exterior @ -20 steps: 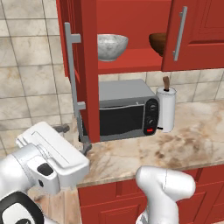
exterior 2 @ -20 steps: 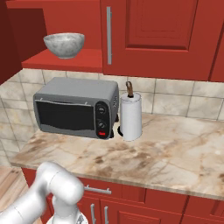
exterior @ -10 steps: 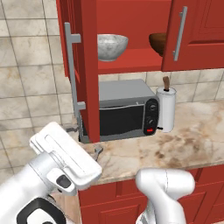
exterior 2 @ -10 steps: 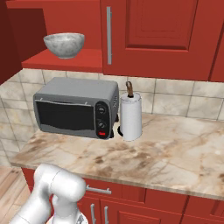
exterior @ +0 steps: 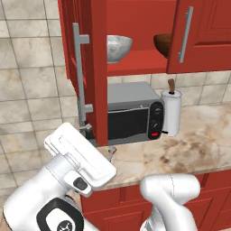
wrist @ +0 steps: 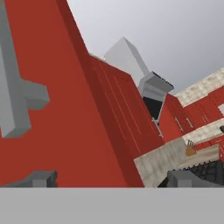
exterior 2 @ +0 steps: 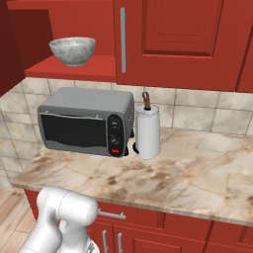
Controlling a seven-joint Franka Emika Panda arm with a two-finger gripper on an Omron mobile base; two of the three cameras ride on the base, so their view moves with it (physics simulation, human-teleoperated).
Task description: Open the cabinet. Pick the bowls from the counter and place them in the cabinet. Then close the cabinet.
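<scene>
Both bowls are already shelved, so I'm on the closing step. My gripper, jaws spread wide and empty, has moved right over the last second, just beside the open door's handle. Beyond, in the cabinet, the marble bowl and wood bowl sit above the counter.

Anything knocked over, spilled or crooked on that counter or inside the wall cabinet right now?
Nothing stands out. The speckled grey marble-look bowl and dark brown wood-look bowl sit upright on the red cabinet shelf; the white paper towel roll stands straight by the grey microwave. The red cabinet's left door hangs open.
</scene>
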